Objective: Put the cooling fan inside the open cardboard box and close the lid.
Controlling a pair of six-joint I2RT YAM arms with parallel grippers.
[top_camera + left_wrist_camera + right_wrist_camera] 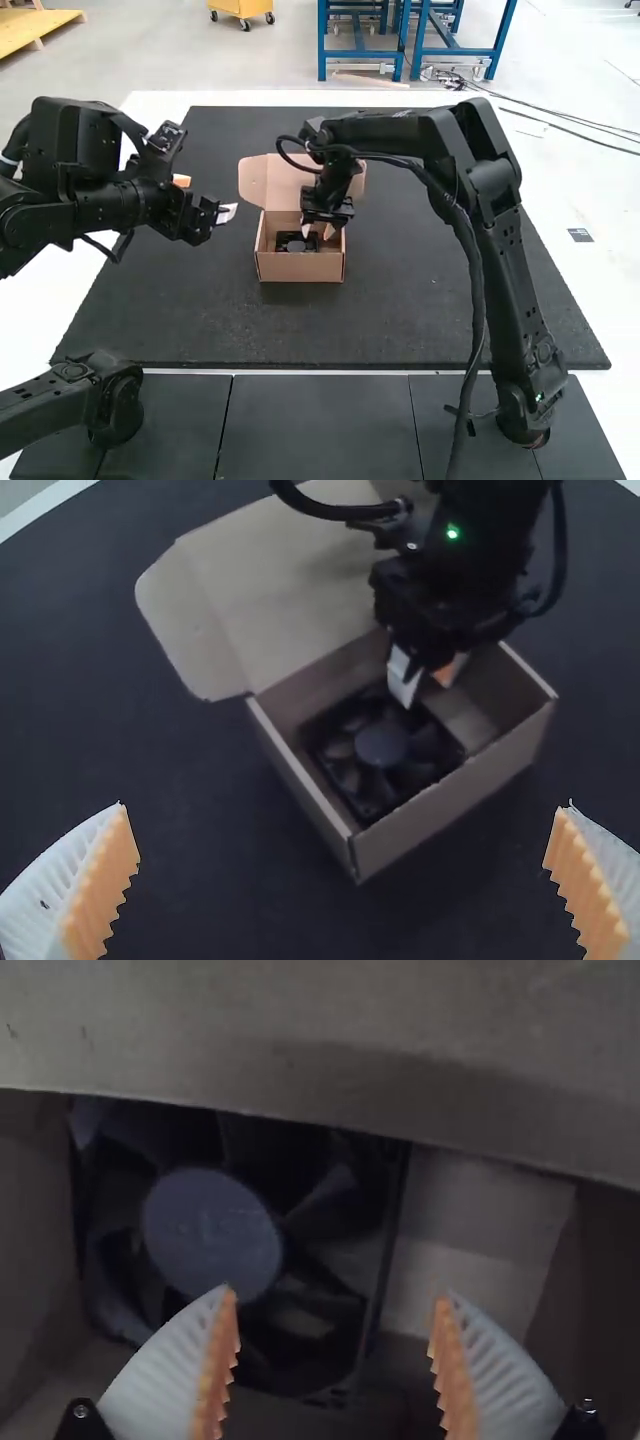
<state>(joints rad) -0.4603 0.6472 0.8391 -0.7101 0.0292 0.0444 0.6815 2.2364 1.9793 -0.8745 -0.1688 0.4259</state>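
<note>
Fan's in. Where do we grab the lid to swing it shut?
Take the lid by its free edge, farthest from the hinge, coming from the far side of the box. It leans back open off the rear wall, so that edge likely gives most leverage. Left gripper is open and free; right gripper hangs open over the fan.

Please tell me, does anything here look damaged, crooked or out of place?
Nothing stands out. The cooling fan lies flat inside the cardboard box, the lid is folded back open with no visible tears, and the right tool hangs open just above the fan.
</note>
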